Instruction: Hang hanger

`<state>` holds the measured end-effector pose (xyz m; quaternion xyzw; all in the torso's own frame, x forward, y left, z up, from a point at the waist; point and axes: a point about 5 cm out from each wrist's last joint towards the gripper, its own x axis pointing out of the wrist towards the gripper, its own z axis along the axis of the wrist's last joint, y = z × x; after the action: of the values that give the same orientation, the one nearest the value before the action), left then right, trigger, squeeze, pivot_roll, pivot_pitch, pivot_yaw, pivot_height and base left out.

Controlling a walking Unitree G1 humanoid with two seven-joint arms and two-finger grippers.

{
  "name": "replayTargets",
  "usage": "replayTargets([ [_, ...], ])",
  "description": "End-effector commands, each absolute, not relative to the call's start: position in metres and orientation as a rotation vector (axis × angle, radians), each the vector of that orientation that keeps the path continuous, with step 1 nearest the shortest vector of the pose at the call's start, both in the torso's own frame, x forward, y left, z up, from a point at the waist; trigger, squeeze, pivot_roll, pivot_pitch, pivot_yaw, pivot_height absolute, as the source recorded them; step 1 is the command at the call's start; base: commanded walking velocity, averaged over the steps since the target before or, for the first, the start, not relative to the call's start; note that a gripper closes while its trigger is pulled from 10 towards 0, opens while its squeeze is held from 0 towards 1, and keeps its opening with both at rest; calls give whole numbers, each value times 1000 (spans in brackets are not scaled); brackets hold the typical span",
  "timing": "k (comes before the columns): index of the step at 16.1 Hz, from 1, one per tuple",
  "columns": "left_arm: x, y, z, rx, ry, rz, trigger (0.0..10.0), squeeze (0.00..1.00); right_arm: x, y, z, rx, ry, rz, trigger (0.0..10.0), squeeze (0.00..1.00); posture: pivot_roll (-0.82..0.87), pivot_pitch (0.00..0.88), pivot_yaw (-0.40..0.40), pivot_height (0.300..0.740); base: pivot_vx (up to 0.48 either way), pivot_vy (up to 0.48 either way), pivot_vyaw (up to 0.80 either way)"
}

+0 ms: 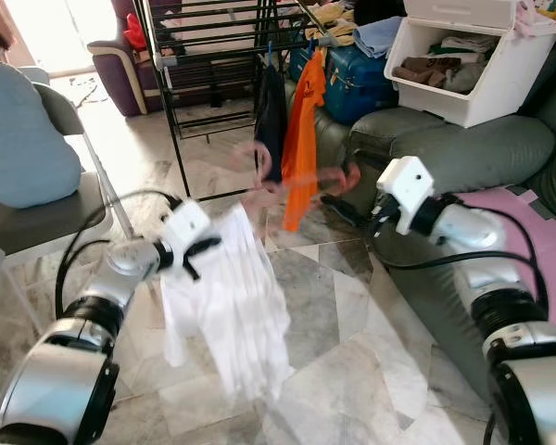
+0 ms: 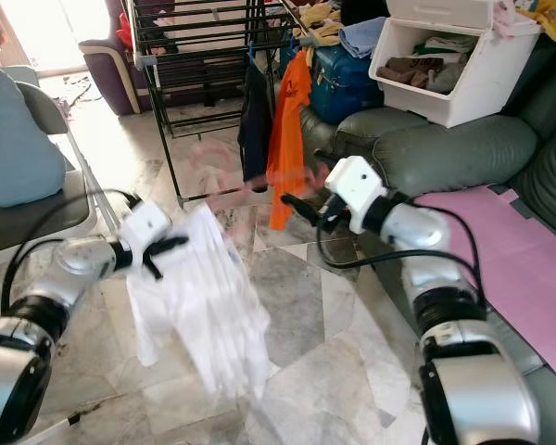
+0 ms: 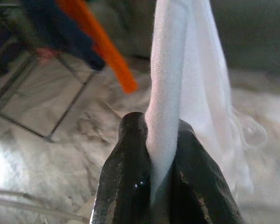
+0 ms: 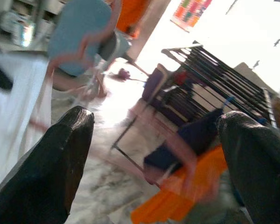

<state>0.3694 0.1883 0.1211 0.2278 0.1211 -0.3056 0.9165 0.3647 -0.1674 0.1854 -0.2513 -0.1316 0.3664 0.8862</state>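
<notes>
My left gripper [image 1: 199, 250] is shut on a fold of a white garment [image 1: 232, 306], which hangs down over the marble floor; the left wrist view shows the cloth [image 3: 177, 70] pinched between the jaws. A pink hanger [image 1: 292, 179], smeared by motion blur, lies in the air between the garment's top and my right gripper [image 1: 345, 206]. In the right wrist view that gripper [image 4: 154, 163] has its fingers wide apart, open, with the blurred hanger [image 4: 177, 154] in the gap between them. Behind stands a black drying rack [image 1: 213, 56] carrying an orange garment [image 1: 301, 130] and a dark one [image 1: 271, 120].
A grey sofa [image 1: 473, 153] runs along the right, with a white bin of clothes [image 1: 473, 93] on it and a pink mat [image 1: 547, 241] beside my right arm. A chair with a blue cushion [image 1: 18, 139] stands at the left. A purple seat [image 1: 120, 65] is at the back.
</notes>
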Motion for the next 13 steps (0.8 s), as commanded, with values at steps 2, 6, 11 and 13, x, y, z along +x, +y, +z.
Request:
replayTargets([
  [2,389,185,166,340,89,-522,0,0,362,-162,185,-496,-331,707,10000,1000,-81,0,19,740,0,0,0],
  [6,390,168,184,278,-2,-590,0,0,357,-151,159,-428,-226,708,10000,365,-75,0,14,740,0,0,0],
  [11,364,133,211,303,-189,-945,0,0,367,-147,141,-254,-70,608,10000,0,-62,0,11,740,0,0,0],
  [13,354,126,214,360,-193,-1046,0,0,369,-141,137,-197,-39,587,10000,0,-59,0,11,740,0,0,0],
])
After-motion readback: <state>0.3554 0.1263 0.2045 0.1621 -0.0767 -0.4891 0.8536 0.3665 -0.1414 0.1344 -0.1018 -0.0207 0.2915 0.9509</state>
